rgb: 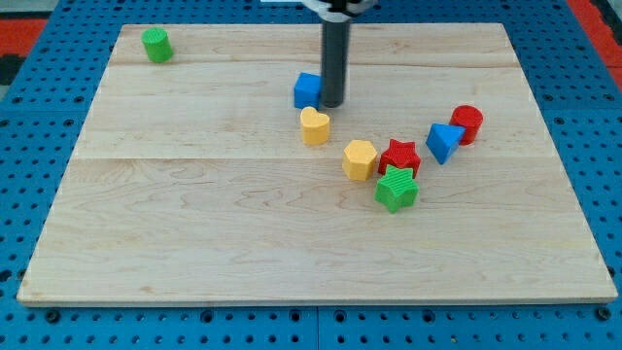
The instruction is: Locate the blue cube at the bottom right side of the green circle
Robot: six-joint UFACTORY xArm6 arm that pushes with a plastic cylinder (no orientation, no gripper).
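The blue cube sits near the board's top centre. The green circle, a short cylinder, stands at the top left corner, far to the cube's upper left. My tip is the end of a dark rod that comes down from the view's top. It rests right against the blue cube's right side.
A yellow heart lies just below the cube. To the right are a yellow hexagon, a red star, a green star, a blue triangle and a red cylinder. The wooden board lies on blue pegboard.
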